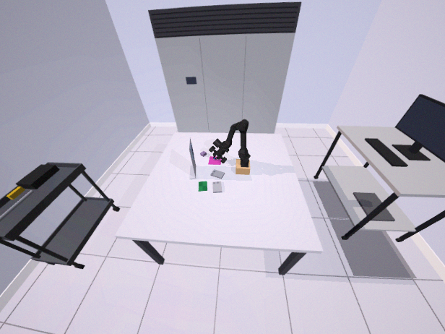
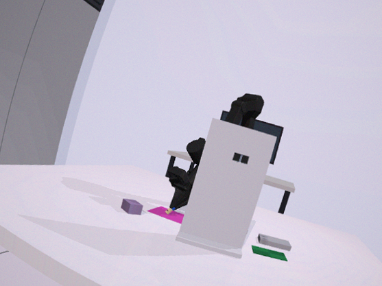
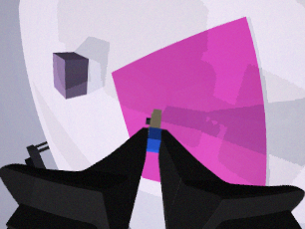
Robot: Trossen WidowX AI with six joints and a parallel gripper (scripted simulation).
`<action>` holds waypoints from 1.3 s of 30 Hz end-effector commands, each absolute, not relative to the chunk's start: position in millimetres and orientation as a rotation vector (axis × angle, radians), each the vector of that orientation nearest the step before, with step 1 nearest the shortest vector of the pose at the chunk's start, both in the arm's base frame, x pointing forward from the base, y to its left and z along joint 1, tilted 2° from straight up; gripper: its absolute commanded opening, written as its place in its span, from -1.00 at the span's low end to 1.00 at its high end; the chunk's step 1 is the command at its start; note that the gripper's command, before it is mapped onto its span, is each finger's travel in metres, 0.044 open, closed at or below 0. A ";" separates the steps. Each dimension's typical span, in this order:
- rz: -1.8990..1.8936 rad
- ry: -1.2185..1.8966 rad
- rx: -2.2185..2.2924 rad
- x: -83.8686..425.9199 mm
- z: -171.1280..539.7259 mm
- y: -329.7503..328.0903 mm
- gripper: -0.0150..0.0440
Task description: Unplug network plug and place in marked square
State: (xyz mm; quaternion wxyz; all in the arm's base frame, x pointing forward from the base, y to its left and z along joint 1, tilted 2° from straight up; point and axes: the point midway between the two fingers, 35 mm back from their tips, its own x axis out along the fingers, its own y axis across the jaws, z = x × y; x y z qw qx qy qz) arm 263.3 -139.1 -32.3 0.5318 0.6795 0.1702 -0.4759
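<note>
My gripper (image 2: 172,208) (image 3: 153,133) is shut on the network plug (image 2: 168,211) (image 3: 155,118), a small tan piece with a blue part between the fingertips. The plug is out of the socket and hangs tilted, very low over the magenta square (image 1: 214,163) (image 2: 176,218) (image 3: 229,75), near one edge of it in the wrist view. I cannot tell whether it touches the square. The upright panel (image 1: 193,160) (image 2: 227,197) stands to one side of the gripper. The exterior view shows its back, with two dark openings (image 2: 236,157). The socket's front is hidden.
A purple block (image 1: 203,153) (image 2: 131,206) (image 3: 76,75) lies beside the magenta square. A green square (image 1: 203,186) (image 2: 269,253) and two flat grey boxes (image 1: 217,174) (image 1: 217,187) lie on the table's other side. The arm's base stands on a wooden block (image 1: 243,168).
</note>
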 end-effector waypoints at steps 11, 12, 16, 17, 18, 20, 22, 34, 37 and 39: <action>-1.134 0.408 1.620 264.3 -33.4 -138.8 -0.49; -1.134 0.408 1.620 264.3 -33.4 -138.8 -0.49; -1.134 0.408 1.620 264.3 -33.4 -138.8 -0.22; -1.134 0.408 1.620 264.3 -33.4 -138.8 -0.14; -1.134 0.408 1.620 264.3 -33.4 -138.8 -0.05; -1.134 0.408 1.620 264.3 -33.4 -138.8 0.04; -1.134 0.408 1.620 264.3 -33.4 -138.8 0.04; -1.135 0.408 1.620 260.9 -27.2 -137.2 0.04; -1.136 0.408 1.620 259.7 -25.3 -136.7 0.04; -1.136 0.408 1.620 258.9 -24.1 -136.4 0.04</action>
